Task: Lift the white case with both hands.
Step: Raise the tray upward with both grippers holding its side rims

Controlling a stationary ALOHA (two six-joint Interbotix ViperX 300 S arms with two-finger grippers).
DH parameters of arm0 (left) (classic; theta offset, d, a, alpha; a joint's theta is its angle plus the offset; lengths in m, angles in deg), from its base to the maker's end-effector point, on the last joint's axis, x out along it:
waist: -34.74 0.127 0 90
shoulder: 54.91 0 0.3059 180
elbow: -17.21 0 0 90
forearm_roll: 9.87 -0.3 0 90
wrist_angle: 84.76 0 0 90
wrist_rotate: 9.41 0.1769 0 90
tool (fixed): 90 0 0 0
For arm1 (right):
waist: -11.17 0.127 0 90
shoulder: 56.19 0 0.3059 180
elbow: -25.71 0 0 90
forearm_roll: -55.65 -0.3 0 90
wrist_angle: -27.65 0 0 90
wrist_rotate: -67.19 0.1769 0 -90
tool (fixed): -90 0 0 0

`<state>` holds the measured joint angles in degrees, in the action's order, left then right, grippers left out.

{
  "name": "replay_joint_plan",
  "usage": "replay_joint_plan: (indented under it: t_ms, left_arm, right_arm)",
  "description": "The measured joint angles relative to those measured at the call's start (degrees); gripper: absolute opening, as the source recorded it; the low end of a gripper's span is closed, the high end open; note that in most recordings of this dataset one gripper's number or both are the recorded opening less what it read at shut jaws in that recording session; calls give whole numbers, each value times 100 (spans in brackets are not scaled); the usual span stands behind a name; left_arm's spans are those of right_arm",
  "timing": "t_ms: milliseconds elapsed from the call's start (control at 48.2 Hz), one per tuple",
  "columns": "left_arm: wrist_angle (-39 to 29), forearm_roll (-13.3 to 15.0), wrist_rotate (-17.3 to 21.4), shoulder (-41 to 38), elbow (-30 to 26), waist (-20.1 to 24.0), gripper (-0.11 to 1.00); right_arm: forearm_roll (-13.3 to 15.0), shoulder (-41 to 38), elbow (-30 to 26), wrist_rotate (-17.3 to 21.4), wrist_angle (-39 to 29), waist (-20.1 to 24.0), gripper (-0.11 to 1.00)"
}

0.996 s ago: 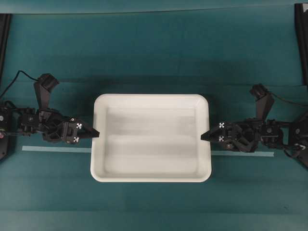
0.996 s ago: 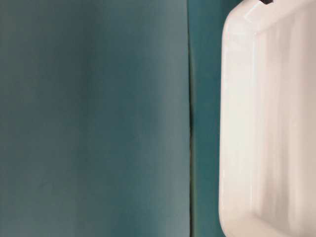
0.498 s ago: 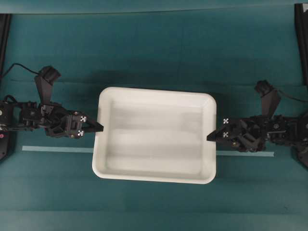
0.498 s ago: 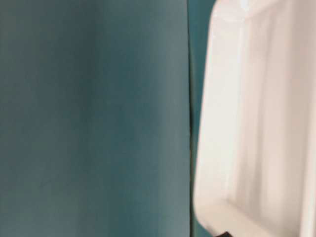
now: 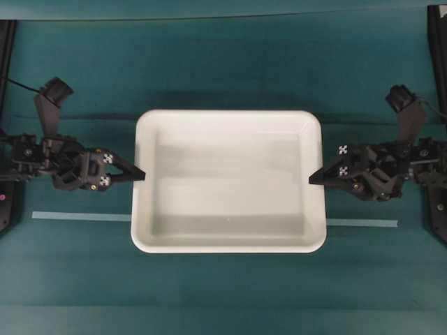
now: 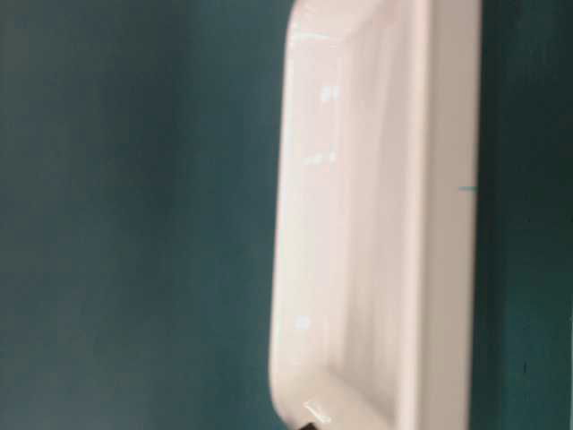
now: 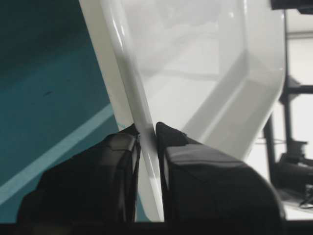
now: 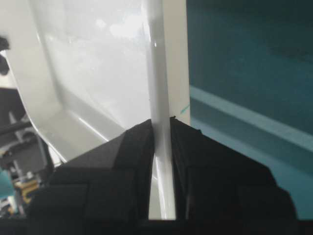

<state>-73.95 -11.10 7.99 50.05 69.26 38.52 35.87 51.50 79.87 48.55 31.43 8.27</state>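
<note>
The white case (image 5: 229, 181) is a large shallow white tray, held in the air above the teal table, level in the overhead view. My left gripper (image 5: 140, 174) is shut on the case's left rim; in the left wrist view the rim (image 7: 134, 112) runs between its two black fingers (image 7: 145, 132). My right gripper (image 5: 316, 179) is shut on the right rim; in the right wrist view the rim (image 8: 159, 88) is pinched between its fingers (image 8: 162, 125). The table-level view shows the case (image 6: 376, 224) close and edge-on.
A pale tape line (image 5: 77, 217) runs across the teal table under the case, showing again at the right (image 5: 363, 224). Black frame posts stand at the far left (image 5: 5, 49) and far right (image 5: 438, 49) edges.
Both grippers have risen with the case; it looks larger from above, has levelled out, and has shifted left in the table-level view.
</note>
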Motion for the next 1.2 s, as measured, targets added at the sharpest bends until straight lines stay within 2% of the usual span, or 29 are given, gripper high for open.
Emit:
replay_joint_plan:
  t_ms: [436, 623, 934, 1204]
  left_arm:
    - [-853, 0, -132, 677, -229, 26, 10]
    - [-958, 0, -229, 905, -325, 35, 9]
    - [-1292, 0, -316, 1239, -677, 35, 9]
    - [-1573, 0, -352, 1354, -1055, 35, 8]
  right_arm:
    - [0, 396, -492, 9, -747, -18, 12]
    - [0, 659, -703, 9, -1151, -26, 12]
    - [0, 1195, -940, 18, -1670, -167, 12]
    - [0, 1687, -1213, 9, -2268, -457, 12]
